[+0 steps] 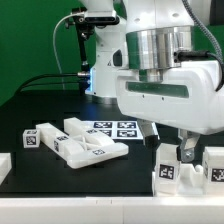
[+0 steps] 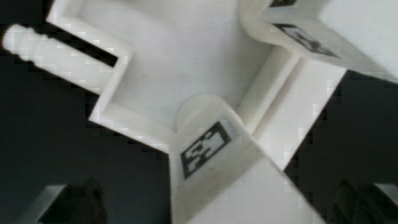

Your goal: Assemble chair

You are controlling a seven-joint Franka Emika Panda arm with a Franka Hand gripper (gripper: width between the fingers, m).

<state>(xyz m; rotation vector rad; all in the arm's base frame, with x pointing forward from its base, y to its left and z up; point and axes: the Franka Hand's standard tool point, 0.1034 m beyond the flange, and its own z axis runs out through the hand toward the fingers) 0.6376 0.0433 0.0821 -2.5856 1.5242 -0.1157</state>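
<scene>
The chair is still in loose white pieces on the black table (image 1: 60,178). The piece that matters here is the upright tagged piece (image 1: 166,171), which stands near the front edge on the exterior view's right, directly beneath the claw. In the wrist view the same upright tagged piece (image 2: 217,150) runs up the middle of the frame, its square tag facing the camera. It rises from a broader white panel (image 2: 151,95) with a ribbed peg (image 2: 39,45) jutting from one side. The gripper (image 1: 186,152) hangs just above and slightly behind this piece, its fingers reaching down to the piece's top. The jaws stand spread wide: in the wrist view one dark finger (image 2: 80,205) sits clear of the piece with black table showing between them, so nothing is clamped. Just beside it, toward the exterior view's right, stands a second tagged piece (image 1: 214,166). Well apart, toward the exterior view's left, lie the backrest frame and a small tagged block (image 1: 31,139). The marker board (image 1: 113,128) lies behind the backrest frame.
</scene>
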